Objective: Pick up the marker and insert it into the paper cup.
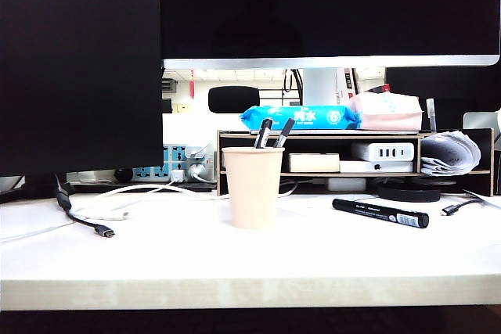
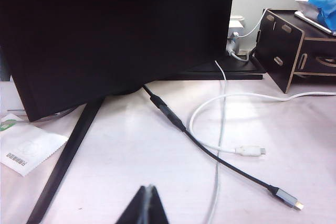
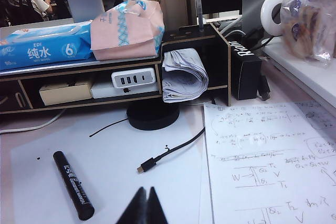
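The marker (image 1: 380, 213), all black with small white print, lies flat on the white table right of the paper cup; it also shows in the right wrist view (image 3: 72, 184). The cream paper cup (image 1: 253, 186) stands upright at the table's middle with two other markers (image 1: 273, 133) sticking out of it. My right gripper (image 3: 147, 190) is shut and empty, hovering well above the table. My left gripper (image 2: 148, 188) is shut and empty over the table near the cables. Neither gripper shows in the exterior view.
A wooden shelf (image 1: 356, 134) behind the cup holds a blue wipes pack (image 1: 299, 117), a pink pack (image 3: 126, 30), a charger (image 3: 134, 78) and rolled papers (image 3: 182, 75). Black (image 2: 220, 161) and white (image 2: 251, 150) cables lie at left, under a monitor (image 2: 105, 30). A written sheet (image 3: 268, 156) lies right.
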